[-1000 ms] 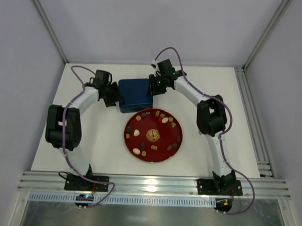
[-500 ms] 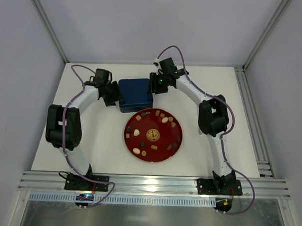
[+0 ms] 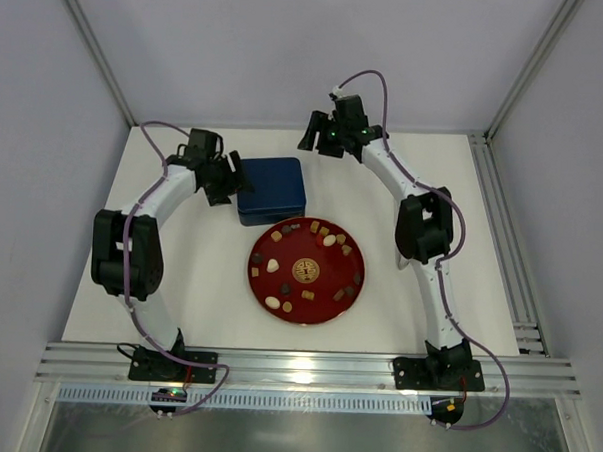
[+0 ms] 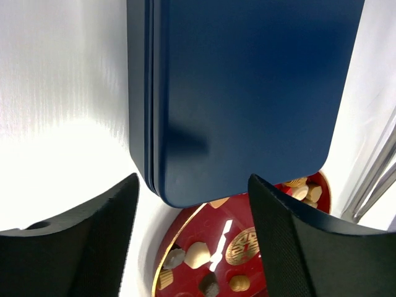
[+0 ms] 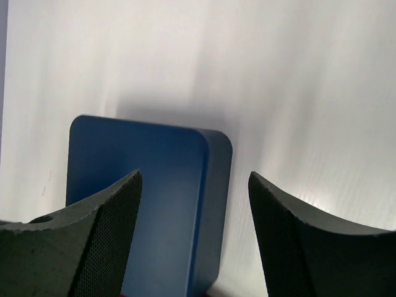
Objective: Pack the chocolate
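The chocolate (image 3: pixel 329 240) lies as several small brown and cream pieces scattered on the red plate (image 3: pixel 328 277). In the left wrist view the chocolate (image 4: pixel 199 254) shows at the bottom, on the plate (image 4: pixel 199 226). The dark blue tin (image 3: pixel 271 188) sits just behind the plate with its lid on. My left gripper (image 3: pixel 234 175) is at the tin's left edge, open, with the tin (image 4: pixel 241 93) lying beyond its fingertips. My right gripper (image 3: pixel 307 136) hangs open behind the tin's right corner, apart from it. The right wrist view shows the tin (image 5: pixel 148 198) below its spread fingers.
White table (image 3: pixel 179 281) inside a walled booth. A metal rail (image 3: pixel 501 235) runs along the right side, and another crosses the front near the arm bases. The plate's rim touches or nearly touches the tin's near edge.
Both grippers opened wider and came off the tin. The right gripper rose and drew back toward the far wall. The left gripper rose slightly.
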`<state>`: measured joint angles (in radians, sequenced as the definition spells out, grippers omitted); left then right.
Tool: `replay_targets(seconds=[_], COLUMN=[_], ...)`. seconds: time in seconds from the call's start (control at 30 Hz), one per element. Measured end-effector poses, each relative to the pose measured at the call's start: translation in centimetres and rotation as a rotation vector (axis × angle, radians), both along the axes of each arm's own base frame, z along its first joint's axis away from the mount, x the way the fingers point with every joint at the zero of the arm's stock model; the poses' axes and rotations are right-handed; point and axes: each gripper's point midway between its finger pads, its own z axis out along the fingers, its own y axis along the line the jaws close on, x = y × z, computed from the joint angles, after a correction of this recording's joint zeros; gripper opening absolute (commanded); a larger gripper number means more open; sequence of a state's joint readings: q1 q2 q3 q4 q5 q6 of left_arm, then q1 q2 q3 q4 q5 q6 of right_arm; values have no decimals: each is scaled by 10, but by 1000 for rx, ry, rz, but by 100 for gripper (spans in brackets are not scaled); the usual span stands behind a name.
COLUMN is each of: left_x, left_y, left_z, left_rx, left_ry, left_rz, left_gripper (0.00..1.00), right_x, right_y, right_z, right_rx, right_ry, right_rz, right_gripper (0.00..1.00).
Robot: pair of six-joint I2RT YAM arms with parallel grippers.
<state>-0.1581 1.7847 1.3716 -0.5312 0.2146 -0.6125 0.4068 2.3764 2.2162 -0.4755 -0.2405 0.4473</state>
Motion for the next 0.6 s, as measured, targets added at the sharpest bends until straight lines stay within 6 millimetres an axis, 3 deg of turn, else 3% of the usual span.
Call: replay_targets(seconds=[0.13, 0.33, 0.6], left_x=[0, 7, 14], left_y=[-1, -4, -5], left_z=[1, 0, -16], left_rx=[-8, -32, -48], left_ry=[1, -16, 10], left_rz=[-4, -8, -7], left_gripper=[86, 88, 91], right_x=[18, 28, 42], right_y=[10, 16, 25], right_z=[-19, -51, -49], right_rx=[36, 70, 124], right_ry=[3, 50, 35], right_rz=[-30, -66, -89], right_gripper=[74, 77, 79])
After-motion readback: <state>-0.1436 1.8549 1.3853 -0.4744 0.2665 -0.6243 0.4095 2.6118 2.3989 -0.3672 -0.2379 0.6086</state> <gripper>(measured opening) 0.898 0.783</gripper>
